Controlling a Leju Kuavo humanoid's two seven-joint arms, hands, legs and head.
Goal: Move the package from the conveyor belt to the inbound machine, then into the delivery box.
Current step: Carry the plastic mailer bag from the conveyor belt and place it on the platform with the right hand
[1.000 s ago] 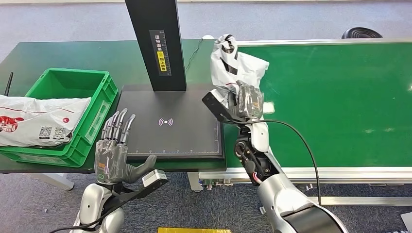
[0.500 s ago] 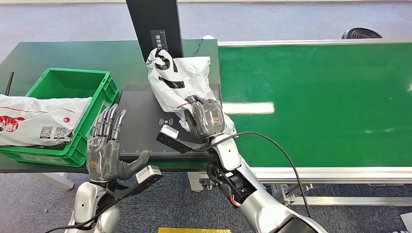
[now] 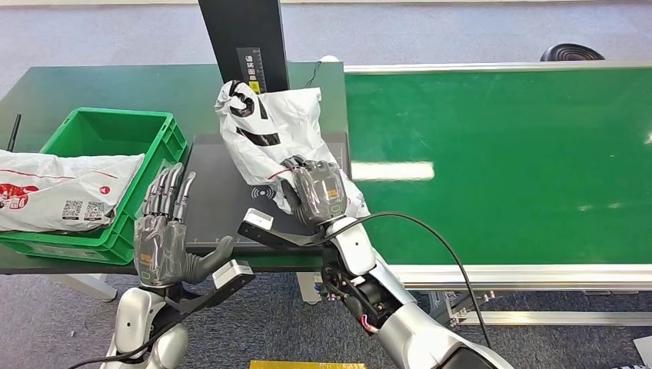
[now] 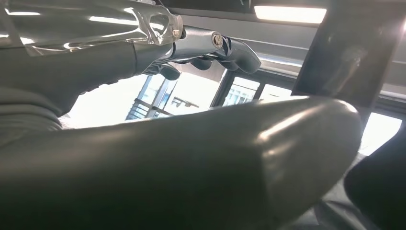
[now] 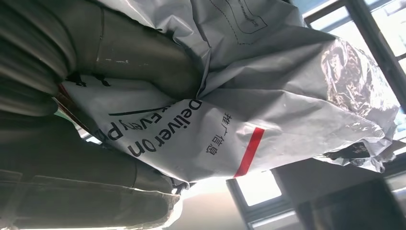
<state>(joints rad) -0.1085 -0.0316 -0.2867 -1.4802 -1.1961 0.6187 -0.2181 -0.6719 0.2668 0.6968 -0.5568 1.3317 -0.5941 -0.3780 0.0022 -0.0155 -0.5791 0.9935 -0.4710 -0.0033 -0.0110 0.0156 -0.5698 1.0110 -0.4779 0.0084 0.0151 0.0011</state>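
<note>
A: Pkg (image 3: 271, 131), white poly bag, hangs over the scan pad (image 3: 223, 200), just in front of the black post (image 3: 246, 46). Right hand (image 3: 317, 191) has fingers wrapped round its lower end.

B: Risk?

A: Slick film, bunched grip; could slip or land off the pad.

B: Left hand (image 3: 163, 240)?

A: Fingers straight, close together, holding nothing, pad's near-left corner. Green crate (image 3: 154, 165) left of pad, belt (image 3: 500, 154) right. Dark tabletop, grey carpet.

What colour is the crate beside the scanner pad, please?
Green; the crate shows best in the head view.
</note>
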